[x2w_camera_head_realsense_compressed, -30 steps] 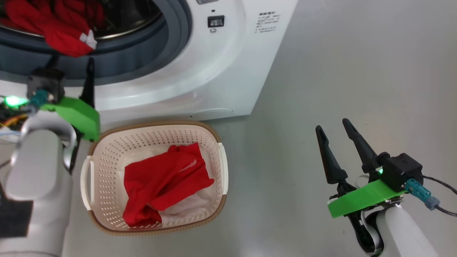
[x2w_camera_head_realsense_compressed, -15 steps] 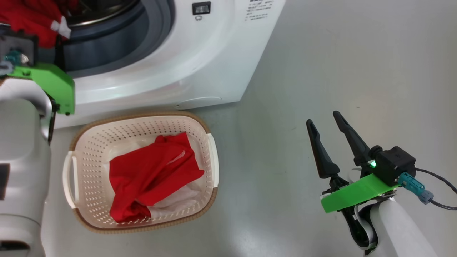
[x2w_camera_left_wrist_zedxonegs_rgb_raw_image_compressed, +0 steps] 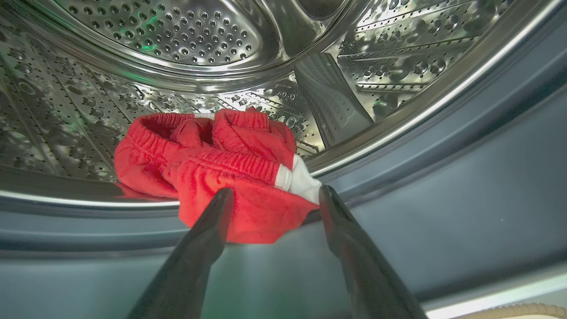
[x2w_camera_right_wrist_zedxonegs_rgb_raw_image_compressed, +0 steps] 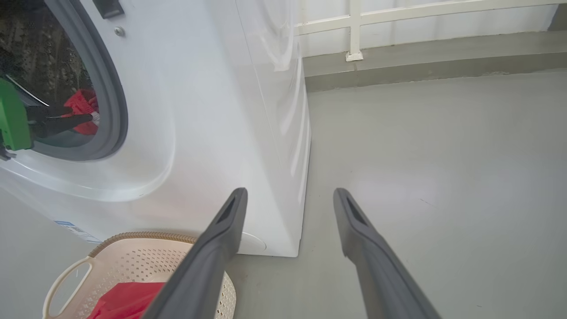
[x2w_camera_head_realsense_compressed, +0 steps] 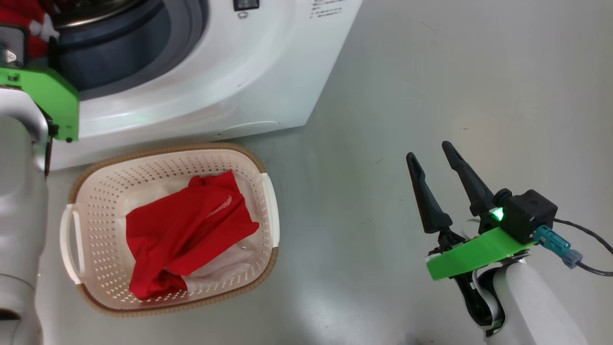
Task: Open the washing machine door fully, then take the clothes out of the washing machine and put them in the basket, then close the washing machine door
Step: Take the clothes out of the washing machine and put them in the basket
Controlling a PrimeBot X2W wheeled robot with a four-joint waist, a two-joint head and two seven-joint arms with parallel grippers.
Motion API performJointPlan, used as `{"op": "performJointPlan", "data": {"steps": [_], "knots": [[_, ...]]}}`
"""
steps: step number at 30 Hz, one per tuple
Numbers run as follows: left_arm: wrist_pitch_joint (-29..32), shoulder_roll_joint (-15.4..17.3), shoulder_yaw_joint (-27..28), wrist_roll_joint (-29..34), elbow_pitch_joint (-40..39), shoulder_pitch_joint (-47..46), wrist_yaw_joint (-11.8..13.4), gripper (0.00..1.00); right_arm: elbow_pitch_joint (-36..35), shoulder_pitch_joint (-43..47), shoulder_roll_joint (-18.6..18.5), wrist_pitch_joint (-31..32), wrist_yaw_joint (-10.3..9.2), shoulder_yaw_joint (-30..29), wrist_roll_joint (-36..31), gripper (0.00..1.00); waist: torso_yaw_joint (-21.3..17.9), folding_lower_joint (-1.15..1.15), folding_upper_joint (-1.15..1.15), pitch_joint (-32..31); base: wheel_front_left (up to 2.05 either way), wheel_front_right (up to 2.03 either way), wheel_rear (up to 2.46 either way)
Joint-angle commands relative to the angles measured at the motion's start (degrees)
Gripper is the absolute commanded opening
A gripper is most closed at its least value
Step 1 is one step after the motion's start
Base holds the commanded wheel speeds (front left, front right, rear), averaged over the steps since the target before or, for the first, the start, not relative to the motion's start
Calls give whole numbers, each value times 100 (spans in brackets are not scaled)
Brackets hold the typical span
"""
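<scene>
Reaching further into the washing machine (x2w_camera_head_realsense_compressed: 215, 72) than before, the left gripper (x2w_camera_left_wrist_zedxonegs_rgb_raw_image_compressed: 277, 190) straddles the clothes (x2w_camera_left_wrist_zedxonegs_rgb_raw_image_compressed: 212, 168), spread and unclamped; right gripper (x2w_camera_head_realsense_compressed: 427, 150) open, empty.

A smooth grey floor (x2w_camera_head_realsense_compressed: 431, 72) with a dull sheen takes up the right and lower parts of the head view, with soft pale reflections across it and a few tiny dark marks (x2w_camera_head_realsense_compressed: 467, 128). The washing machine (x2w_camera_head_realsense_compressed: 230, 81) stands on it in the upper left of the frame, its front lower corner meeting the floor near top centre. The basket (x2w_camera_head_realsense_compressed: 158, 149) sits on the floor in the lower left, just in front of the machine; whether they touch cannot be told. In the right wrist view, a raised grey ledge (x2w_camera_right_wrist_zedxonegs_rgb_raw_image_compressed: 421, 66) runs across the top, and the foot of a white rail post (x2w_camera_right_wrist_zedxonegs_rgb_raw_image_compressed: 354, 56) rests on it.
</scene>
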Motion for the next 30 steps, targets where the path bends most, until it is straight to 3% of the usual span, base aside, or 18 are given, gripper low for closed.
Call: {"op": "performJointPlan", "data": {"steps": [1, 10, 13, 14, 16, 17, 23, 30], "knots": [[36, 343, 36, 17, -76, -85, 81, 100, -146, -51, 15, -37, 35, 136, 44, 100, -35, 0, 0, 26, 0, 0, 0], [193, 498, -62, -4, -15, -135, 158, 100, -191, -100, 15, -37, 35, 176, 71, 100, -145, 0, 0, 116, 0, 0, 0], [246, 545, -108, 2, -4, -142, 184, 41, -194, -102, 15, -37, 35, 178, 77, 100, -170, 0, 0, 131, 0, 0, 0], [268, 560, -117, -2, -1, -144, 197, 26, -195, -104, 15, -37, 35, 177, 78, 100, -177, 0, 0, 135, 0, 0, 0], [267, 584, -138, -9, 3, -142, 213, 5, -197, -108, 15, -37, 35, 172, 79, 100, -190, 0, 0, 135, 0, 0, 0], [263, 593, -145, -17, 5, -140, 220, 0, -197, -109, 15, -37, 35, 171, 79, 100, -194, 0, 0, 133, 0, 0, 0], [97, 573, -60, -210, 12, -94, 214, 0, -182, -94, 15, -37, 35, 129, 61, 100, -168, 0, 0, 80, 0, 0, 0], [-506, 410, 237, -676, -29, 132, 35, 0, -124, -22, 15, -37, 35, 61, 18, 100, -9, 0, 0, -185, 0, 0, 0]]}}
